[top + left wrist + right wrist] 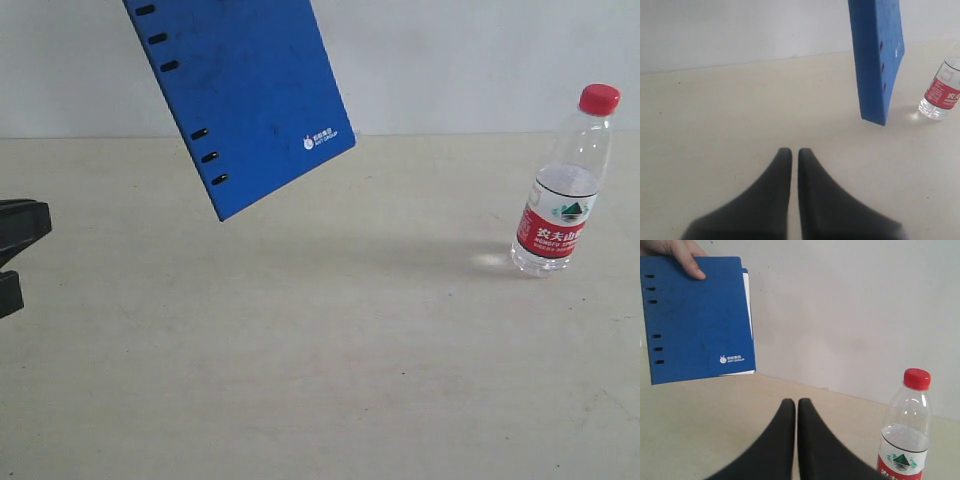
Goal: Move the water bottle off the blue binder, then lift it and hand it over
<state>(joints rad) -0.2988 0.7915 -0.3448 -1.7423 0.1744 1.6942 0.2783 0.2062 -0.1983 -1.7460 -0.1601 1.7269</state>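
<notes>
Table: pale, wide and bare across the lower and middle exterior frame, running back to a plain wall along the top, so there is plenty of open room for sliding or lifting. Blue binder: upper left of the exterior frame, tilted and up in the air, not touching the table, slots along its left edge, white logo near its lower right corner. It looks like a stiff, flat hard cover, probably light. The thin edge suits a pinch, and the broad faces look smooth and likely slippery. Water bottle: right of the exterior frame, upright on the table, red cap on, well apart from the binder and so already off it. It looks partly filled, and is probably light with a thin wall that dents under squeeze. It is tall and narrow, so a sideways knock would tip it. The best hold looks like the label band at mid-body, not the tapering shoulder. It sits near the frame's right edge, with free table in front and to its left. Left gripper: bottom centre of the left wrist view, jaws closed, nothing between them, high over bare table. Right gripper: bottom centre of the right wrist view, also closed and empty, the bottle just to its right in that frame. Either one must open before any grasp. Hand: a person's, upper left of the right wrist view, thumb on the binder's top edge, holding it up.
</notes>
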